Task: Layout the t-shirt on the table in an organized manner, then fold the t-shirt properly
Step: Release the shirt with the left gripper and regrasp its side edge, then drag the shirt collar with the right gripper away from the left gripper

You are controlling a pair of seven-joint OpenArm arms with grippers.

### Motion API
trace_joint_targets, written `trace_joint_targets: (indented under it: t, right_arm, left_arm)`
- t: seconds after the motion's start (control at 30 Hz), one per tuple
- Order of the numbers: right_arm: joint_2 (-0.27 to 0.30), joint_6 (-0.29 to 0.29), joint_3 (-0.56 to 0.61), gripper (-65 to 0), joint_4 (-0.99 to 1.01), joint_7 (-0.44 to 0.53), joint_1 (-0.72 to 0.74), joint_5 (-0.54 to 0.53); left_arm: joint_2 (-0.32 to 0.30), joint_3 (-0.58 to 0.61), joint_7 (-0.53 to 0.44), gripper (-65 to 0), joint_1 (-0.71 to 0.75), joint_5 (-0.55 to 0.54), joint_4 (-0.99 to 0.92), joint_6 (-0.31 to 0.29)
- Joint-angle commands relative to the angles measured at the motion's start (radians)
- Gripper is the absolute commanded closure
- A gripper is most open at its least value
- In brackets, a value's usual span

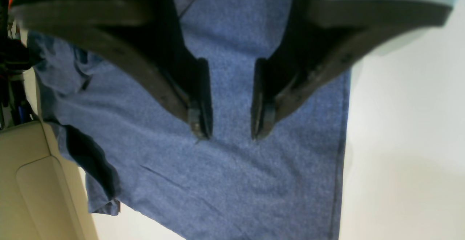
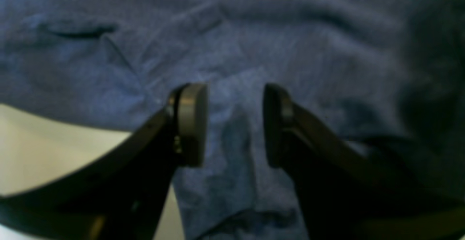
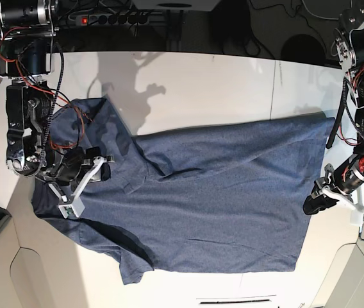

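Base view: one t-shirt [image 3: 201, 205], dark blue, spread from left to right across the middle of the frame; no print showing. Step in hand, as judged: laying out, folding not yet begun. At left, cloth bunched and doubled; lower left, a loose flap protruding below the body of the shirt; right portion smoother, with a long crease through the middle and a raised edge at upper right. Table [image 3: 188, 51], white, visible around the shirt.

Next move, as judged: draw the bunched left end outward and flatten the lower-left flap before any fold.

Item, left of frame: right gripper [image 3: 86, 186], over the rumpled part. Fingers apart, shirt fabric visible between them in the right wrist view; nothing seen clamped. Contact with the cloth: cannot tell.

Item, right of frame: left gripper [image 3: 316, 196], at the shirt's right border. Fingers apart, flat cloth visible between them in the left wrist view; nothing seen clamped. Contact with the cloth: none.
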State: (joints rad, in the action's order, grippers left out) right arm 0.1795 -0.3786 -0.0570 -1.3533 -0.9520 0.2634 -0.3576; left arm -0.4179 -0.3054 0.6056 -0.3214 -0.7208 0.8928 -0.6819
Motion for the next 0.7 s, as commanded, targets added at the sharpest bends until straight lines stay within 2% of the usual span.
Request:
trace_joint_targets:
  t: [0.0,0.13,0.3,0.67]
  right_arm:
    - [0.006,-0.013,-0.021,-25.5,0.002,0.013,0.022,-0.023]
    - [0.006,-0.043,-0.088,-25.5,0.056,0.013,0.022,-0.076]
    - [0.006,-0.046,-0.153,-25.5,0.100,0.016,0.027,-0.092]
    - [0.006,-0.136,-0.157,-24.9,0.211,0.008,0.027,-0.157]
  left_arm:
    - [-0.017,-0.003,-0.018,-21.6,-0.025,-0.019,0.017,-0.016]
    - [-0.017,-0.003,-0.018,-21.6,-0.025,-0.019,0.017,-0.016]
    - [-0.017,-0.003,-0.018,-21.6,-0.025,-0.019,0.017,-0.016]
    - [-0.011,-0.003,-0.022,-21.6,-0.025,-0.019,0.017,-0.016]
